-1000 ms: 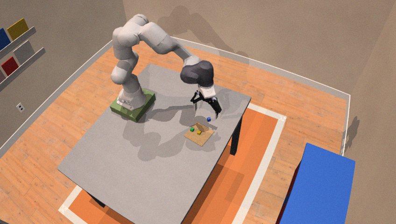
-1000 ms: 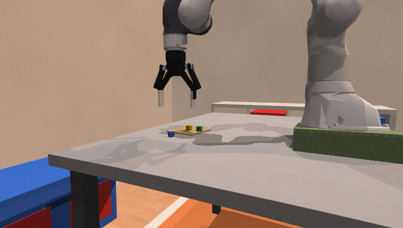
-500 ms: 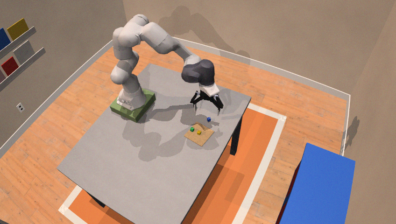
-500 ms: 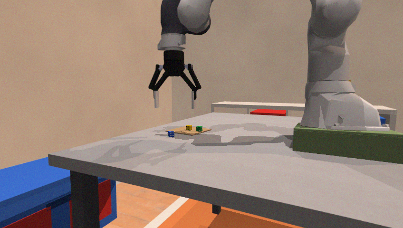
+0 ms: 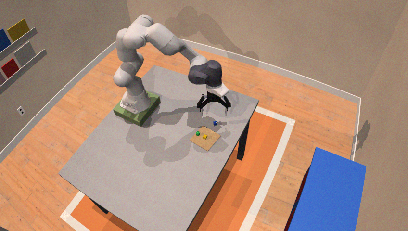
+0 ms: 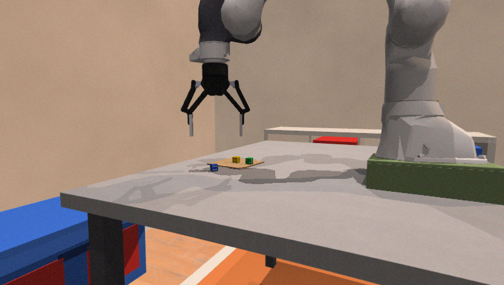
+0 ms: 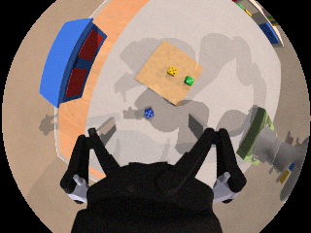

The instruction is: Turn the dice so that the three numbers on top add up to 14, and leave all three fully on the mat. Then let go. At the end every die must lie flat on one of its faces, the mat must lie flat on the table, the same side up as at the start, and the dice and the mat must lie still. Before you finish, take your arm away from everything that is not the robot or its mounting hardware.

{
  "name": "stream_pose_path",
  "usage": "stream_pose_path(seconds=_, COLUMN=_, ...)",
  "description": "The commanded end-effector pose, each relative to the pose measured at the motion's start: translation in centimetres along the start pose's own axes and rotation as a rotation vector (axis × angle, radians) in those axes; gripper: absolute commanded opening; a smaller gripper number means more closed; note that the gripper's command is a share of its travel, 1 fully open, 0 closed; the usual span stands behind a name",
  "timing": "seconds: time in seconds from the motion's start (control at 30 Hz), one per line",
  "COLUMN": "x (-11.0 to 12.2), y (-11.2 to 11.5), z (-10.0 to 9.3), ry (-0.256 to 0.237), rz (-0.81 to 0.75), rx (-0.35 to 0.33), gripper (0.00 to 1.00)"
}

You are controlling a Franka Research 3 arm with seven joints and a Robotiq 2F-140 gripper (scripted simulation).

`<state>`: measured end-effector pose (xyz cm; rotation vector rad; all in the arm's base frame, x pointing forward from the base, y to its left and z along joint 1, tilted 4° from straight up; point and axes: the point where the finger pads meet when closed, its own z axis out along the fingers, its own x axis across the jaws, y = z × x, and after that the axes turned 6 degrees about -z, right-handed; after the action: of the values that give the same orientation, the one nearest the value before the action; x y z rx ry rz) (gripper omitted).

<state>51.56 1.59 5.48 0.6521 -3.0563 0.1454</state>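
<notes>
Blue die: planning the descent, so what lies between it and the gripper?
Nothing but air: in the exterior view the open gripper hangs high above the blue die, which sits on the table.

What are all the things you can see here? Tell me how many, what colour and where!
Table: one, grey, mid-room.
Mat: one, tan, flat on the table near its edge.
Green die: one, on the mat.
Yellow die: one, on the mat beside the green die.
Blue die: one, on the table just off the mat.
Cabinet: one, blue, on the floor.
Wall shelves: two, grey, holding coloured panels.
Base block: one, green, under the arm.
Arm: one, white.
Claw: one, black, open, empty, above the table.
</notes>
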Motion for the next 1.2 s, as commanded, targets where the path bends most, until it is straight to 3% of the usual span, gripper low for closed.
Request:
stream_pose_path(seconds=0.0, x=-0.32, y=0.25, z=0.02, ry=-0.006, rz=-0.173, rx=-0.013, gripper=1.00)
stream_pose_path(seconds=0.47, x=-0.77, y=1.12, z=0.10, ry=-0.008, rz=-0.345, rx=-0.014, gripper=1.00)
stream_pose_path(seconds=0.5, x=-0.77, y=1.12, z=0.10, ry=-0.008, rz=-0.345, rx=-0.014, gripper=0.21)
stream_pose_path(seconds=1.17, x=-0.77, y=1.12, z=0.10, ry=-0.008, rz=-0.345, rx=-0.014, gripper=0.21)
